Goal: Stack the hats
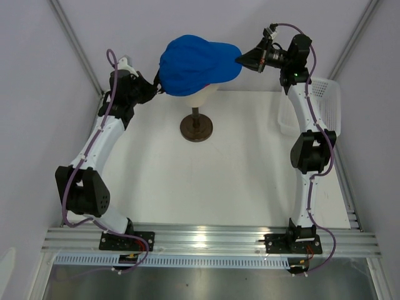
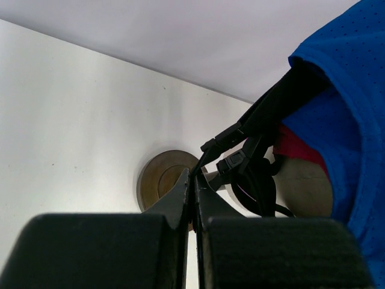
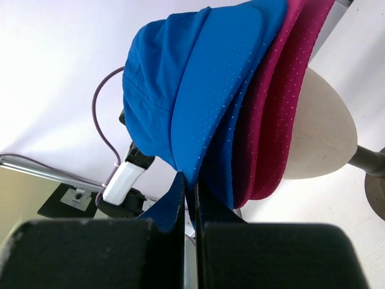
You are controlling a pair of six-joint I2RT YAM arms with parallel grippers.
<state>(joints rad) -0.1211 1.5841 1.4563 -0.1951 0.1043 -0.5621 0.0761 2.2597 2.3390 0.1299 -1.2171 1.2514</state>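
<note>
The royal blue hat (image 1: pixel 199 62) sits over the magenta-pink hat (image 3: pixel 283 114) on the cream mannequin head (image 3: pixel 319 132). In the top view the pink hat is hidden under the blue one. My right gripper (image 1: pixel 240 60) is shut on the blue hat's brim (image 3: pixel 210 108), and its fingertips meet on the brim's edge (image 3: pixel 189 180). My left gripper (image 1: pixel 156 86) is at the back of the hat, with its jaws shut on the black rear strap (image 2: pixel 264 114). The left wrist view shows the blue hat (image 2: pixel 352 90) with a sliver of pink (image 2: pixel 298 147) beneath it.
The mannequin head stands on a dark post with a round brown base (image 1: pixel 196 128), which also shows in the left wrist view (image 2: pixel 159 183). A white mesh basket (image 1: pixel 328 94) stands at the right edge beside the right arm. Grey walls close in behind.
</note>
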